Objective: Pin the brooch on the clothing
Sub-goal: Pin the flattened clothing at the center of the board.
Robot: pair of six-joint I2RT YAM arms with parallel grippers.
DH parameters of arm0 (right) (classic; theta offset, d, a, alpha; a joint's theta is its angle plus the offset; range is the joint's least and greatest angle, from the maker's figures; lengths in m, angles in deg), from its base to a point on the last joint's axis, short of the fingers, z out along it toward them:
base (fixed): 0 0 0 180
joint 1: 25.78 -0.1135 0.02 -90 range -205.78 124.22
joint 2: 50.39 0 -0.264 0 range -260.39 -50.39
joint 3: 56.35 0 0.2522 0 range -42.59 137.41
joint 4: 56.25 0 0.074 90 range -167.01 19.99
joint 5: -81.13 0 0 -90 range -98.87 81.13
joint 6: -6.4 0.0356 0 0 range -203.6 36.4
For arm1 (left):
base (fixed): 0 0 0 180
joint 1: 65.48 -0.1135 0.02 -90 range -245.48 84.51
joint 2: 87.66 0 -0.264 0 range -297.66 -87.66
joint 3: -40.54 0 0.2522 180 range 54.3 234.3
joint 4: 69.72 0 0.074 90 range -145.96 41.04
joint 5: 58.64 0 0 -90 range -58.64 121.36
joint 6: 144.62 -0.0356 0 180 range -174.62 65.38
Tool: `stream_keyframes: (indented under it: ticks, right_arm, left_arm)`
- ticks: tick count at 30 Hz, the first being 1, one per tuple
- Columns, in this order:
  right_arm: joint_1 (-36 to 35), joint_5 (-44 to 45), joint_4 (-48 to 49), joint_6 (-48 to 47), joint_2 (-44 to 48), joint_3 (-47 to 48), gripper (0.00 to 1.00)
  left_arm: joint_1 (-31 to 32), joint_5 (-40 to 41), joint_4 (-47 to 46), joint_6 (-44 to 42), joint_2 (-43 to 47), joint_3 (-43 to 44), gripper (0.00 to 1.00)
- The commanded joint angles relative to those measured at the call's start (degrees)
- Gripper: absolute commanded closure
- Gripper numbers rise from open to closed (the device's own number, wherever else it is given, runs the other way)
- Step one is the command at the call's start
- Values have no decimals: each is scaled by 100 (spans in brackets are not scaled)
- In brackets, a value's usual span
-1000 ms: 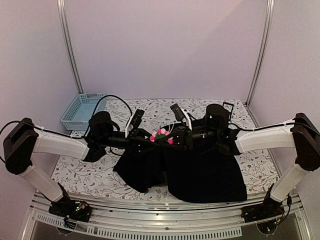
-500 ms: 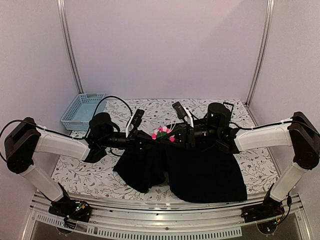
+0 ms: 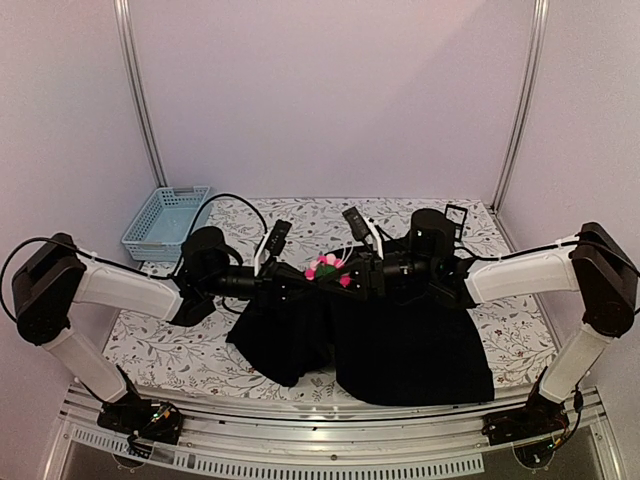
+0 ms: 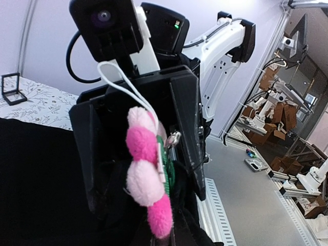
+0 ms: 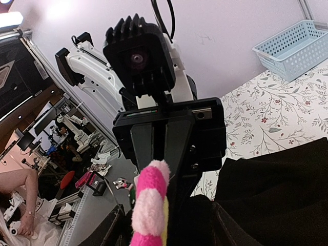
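The pink-petalled brooch (image 3: 323, 268) hangs above the table's middle between my two grippers, which face each other. My left gripper (image 3: 308, 277) is shut on the brooch; in the right wrist view its fingers (image 5: 154, 143) stand pressed together behind the petals (image 5: 149, 205). My right gripper (image 3: 345, 275) is open. In the left wrist view its fingers (image 4: 187, 128) stand apart on either side of the brooch (image 4: 146, 169), whose green backing and metal clasp show edge-on. The black clothing (image 3: 410, 340) drapes below both grippers and lies on the table.
A light-blue basket (image 3: 165, 220) sits at the back left of the floral tablecloth (image 3: 160, 345). A small black stand (image 3: 455, 215) is at the back right. Metal frame posts (image 3: 140, 95) rise at both back corners.
The right gripper's jaws have spread away from the brooch. The brooch stays between the grippers, at about the same height as a second ago, and the left arm has edged towards the middle.
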Motion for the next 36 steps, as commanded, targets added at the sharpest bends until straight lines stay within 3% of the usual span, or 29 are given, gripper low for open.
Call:
stream_keyframes:
  ticks: [1,6,9,19,23,26,36]
  right_arm:
    - [-7,497,-20,-64,-60,165,42]
    - [-208,1191,-345,-388,80,54,39]
    - [-214,1475,-227,-341,160,-118,43]
    - [-62,1790,-349,-176,418,-270,44]
    - [-16,1801,-455,-181,475,-288,49]
    - [19,1685,-373,-119,409,-309,58]
    - [278,1229,-602,86,162,-224,68]
  left_arm:
    - [47,73,-166,96,-75,124,100]
    - [34,266,132,295,16,228,100]
    - [29,286,471,367,61,330,100]
    - [29,429,1184,170,59,522,100]
    - [44,375,1119,174,-8,576,100]
    - [71,298,1067,91,-45,614,100]
    - [125,2,1291,-431,-89,826,100]
